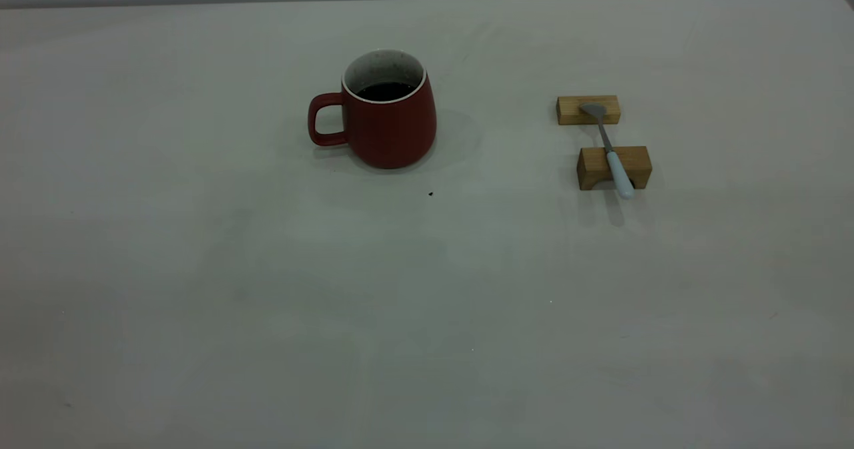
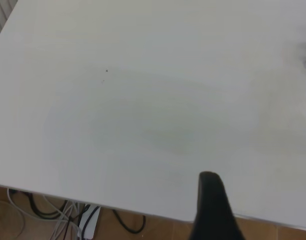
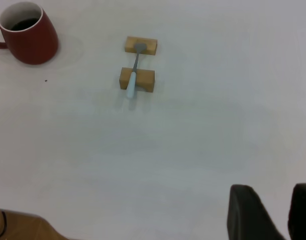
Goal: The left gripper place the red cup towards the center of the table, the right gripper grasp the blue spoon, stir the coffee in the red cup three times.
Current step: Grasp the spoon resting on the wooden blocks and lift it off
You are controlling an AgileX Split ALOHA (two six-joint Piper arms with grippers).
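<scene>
The red cup (image 1: 390, 125) stands upright on the table (image 1: 267, 302), left of centre toward the far side, its handle pointing left. The coffee (image 1: 385, 91) shows as a dark surface inside. The blue spoon (image 1: 610, 152) lies across two wooden blocks to the right, its bowl on the far block and its pale handle over the near one. Neither gripper appears in the exterior view. The right gripper (image 3: 274, 192) is open and empty over bare table, far from the spoon (image 3: 133, 70) and cup (image 3: 32, 42). The left gripper (image 2: 213, 205) hangs at the table's edge.
The far wooden block (image 1: 588, 110) and the near wooden block (image 1: 614, 167) carry the spoon. A small dark speck (image 1: 430, 194) lies in front of the cup. Cables (image 2: 57, 215) lie on the floor beyond the table edge in the left wrist view.
</scene>
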